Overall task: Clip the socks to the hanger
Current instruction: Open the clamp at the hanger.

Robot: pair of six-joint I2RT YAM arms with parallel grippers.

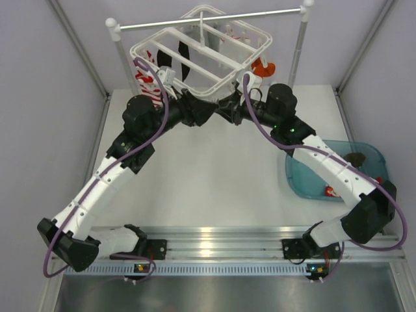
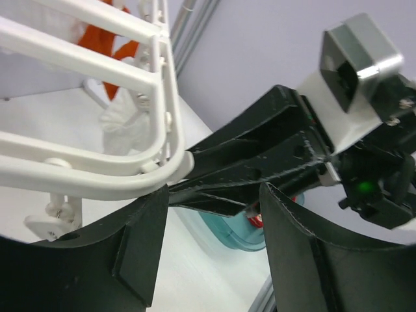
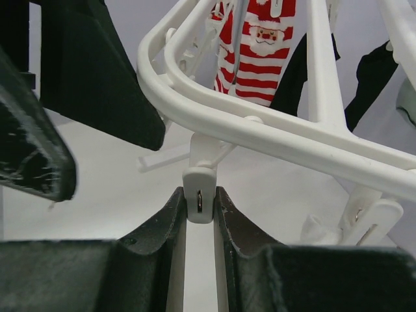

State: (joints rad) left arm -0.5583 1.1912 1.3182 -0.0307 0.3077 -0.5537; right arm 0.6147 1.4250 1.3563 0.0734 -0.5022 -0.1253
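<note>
Squeezing a clip [image 3: 198, 192] on the near rim of the hanger [image 3: 273, 133], which hangs from the far rail [image 1: 149, 24], the right jaws are clamped on it. The left jaws stand apart, empty; next they likely close at the hanger's near corner.

Left fingers [image 2: 140, 253] apart, right fingers [image 3: 166, 231] pinched.

White plastic hanger [image 2: 97, 185] corner curving from 9 o'clock to centre, left tool [image 2: 214, 195] fingers spread wide at 6 o'clock, right tool [image 2: 182, 174] reaching in from 3 o'clock, fingers close together, tips at the hanger's corner, orange sock [image 2: 97, 40] at 11 o'clock behind the bars, teal bin [image 2: 221, 229] on white worktop [image 2: 195, 279] at 6 o'clock.
</note>
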